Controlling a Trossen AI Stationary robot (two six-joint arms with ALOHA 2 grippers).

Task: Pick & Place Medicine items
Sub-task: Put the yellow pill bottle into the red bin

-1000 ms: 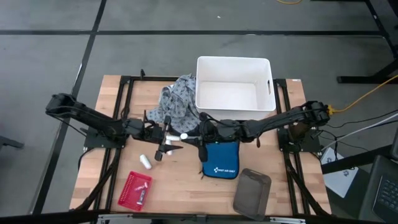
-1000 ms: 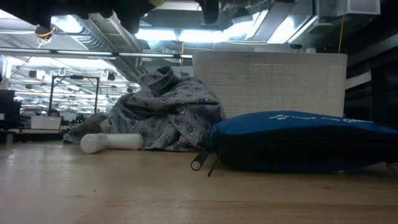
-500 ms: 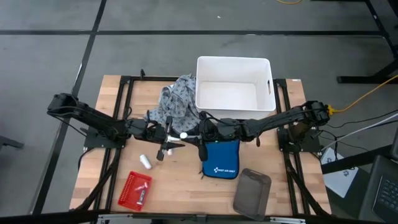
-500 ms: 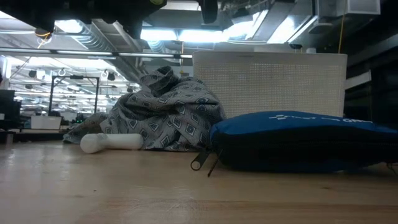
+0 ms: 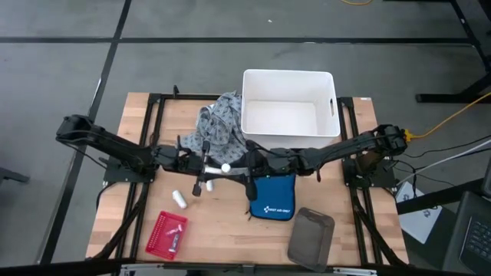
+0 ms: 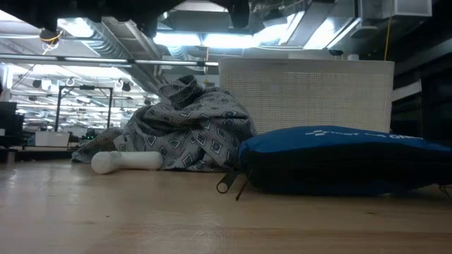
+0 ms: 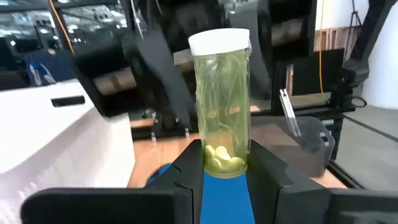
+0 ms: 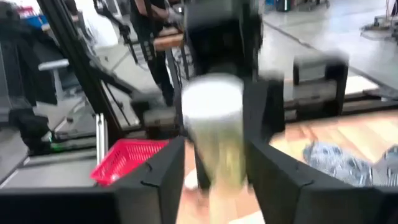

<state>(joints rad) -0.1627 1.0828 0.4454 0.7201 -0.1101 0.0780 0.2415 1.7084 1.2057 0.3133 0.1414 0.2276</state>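
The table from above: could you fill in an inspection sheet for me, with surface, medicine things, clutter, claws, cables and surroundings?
Surface: wooden table.
Job's things: clear pill bottle, white cap, held between both claws; white roll lying loose.
Clutter: grey patterned cloth, white bin, blue first-aid pouch, red basket, grey tray.
Claws: left claw shut on bottle; right claw around it.
Cables: yellow cable.
Surroundings: grey floor.

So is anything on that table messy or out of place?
The grey cloth lies crumpled against the white bin, and one white bottle lies tipped over alone on the wood. Nothing looks spilled.
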